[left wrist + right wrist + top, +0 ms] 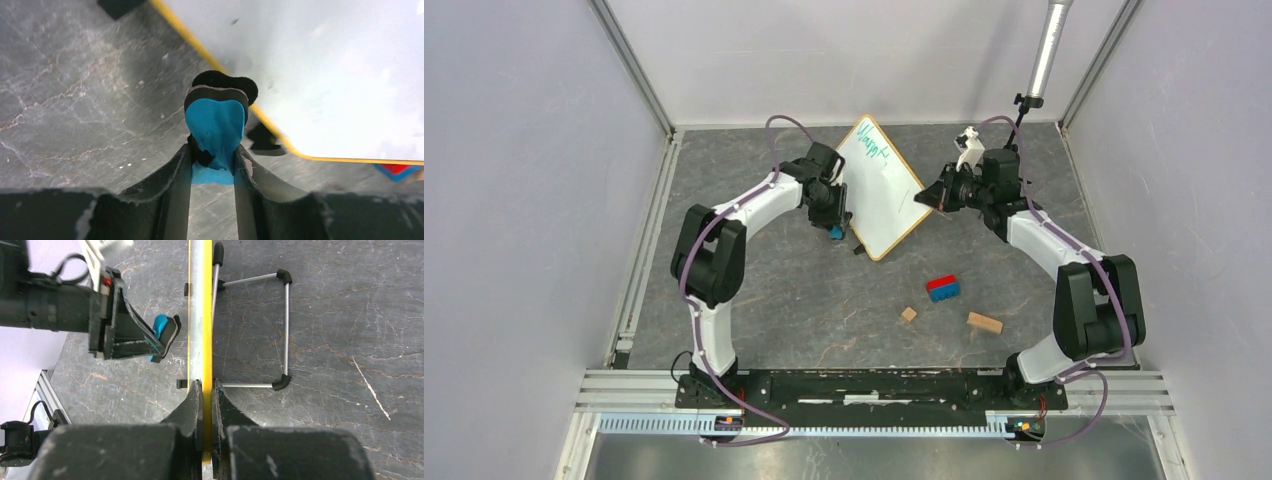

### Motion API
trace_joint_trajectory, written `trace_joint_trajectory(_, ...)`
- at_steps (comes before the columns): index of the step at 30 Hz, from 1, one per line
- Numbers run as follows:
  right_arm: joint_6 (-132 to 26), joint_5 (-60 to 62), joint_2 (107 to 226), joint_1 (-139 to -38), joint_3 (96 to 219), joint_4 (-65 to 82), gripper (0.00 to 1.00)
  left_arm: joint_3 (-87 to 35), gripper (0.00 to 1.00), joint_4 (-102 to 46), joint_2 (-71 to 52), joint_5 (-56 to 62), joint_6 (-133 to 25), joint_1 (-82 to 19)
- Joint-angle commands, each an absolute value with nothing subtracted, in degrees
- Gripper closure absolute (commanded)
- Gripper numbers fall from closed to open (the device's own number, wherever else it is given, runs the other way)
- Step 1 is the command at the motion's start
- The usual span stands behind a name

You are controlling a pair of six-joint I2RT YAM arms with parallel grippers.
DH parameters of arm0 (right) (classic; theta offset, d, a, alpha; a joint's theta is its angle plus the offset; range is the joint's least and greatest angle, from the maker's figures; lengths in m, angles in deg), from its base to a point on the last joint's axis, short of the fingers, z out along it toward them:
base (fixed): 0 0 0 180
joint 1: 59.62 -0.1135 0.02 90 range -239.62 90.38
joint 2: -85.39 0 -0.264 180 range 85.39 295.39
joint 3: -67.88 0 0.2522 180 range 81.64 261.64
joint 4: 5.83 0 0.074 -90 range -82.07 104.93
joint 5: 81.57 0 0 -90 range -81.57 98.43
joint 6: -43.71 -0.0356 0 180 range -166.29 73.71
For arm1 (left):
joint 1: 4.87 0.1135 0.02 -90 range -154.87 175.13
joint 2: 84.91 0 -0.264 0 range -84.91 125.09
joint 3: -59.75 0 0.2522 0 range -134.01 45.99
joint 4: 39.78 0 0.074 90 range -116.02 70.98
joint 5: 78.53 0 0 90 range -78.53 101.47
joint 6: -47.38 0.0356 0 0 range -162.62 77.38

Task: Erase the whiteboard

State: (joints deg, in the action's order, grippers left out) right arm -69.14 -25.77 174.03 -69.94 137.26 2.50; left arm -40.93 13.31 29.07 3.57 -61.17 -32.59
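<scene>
The whiteboard (879,195) stands tilted at the middle of the table, with green writing (876,150) near its top corner. In the right wrist view I see it edge-on, its yellow frame (192,315) running upward and its wire stand (286,330) behind it. My right gripper (206,385) is shut on the board's right edge (929,198). My left gripper (213,157) is shut on a blue eraser (216,125) with a black felt face. The eraser (835,233) sits at the board's lower left edge (225,70), beside a black foot.
A red-and-blue block (942,288), a small wooden cube (908,314) and a wooden block (984,322) lie on the grey table in front of the board. A silver pole (1046,50) hangs at the back right. Walls close in on three sides.
</scene>
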Motion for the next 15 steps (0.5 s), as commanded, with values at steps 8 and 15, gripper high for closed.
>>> trace_joint_trajectory(8, -65.8, -26.9, 169.3, -69.9, 132.7, 2.2, 1.00, -43.1, 0.65, -10.8, 22.4, -2.4, -75.0, -30.8)
trace_joint_trajectory(15, -65.6, -27.3, 170.2, -69.8, 133.4, 0.9, 1.00, -49.0, 0.64, -21.4, 29.5, -6.6, -82.8, -28.4)
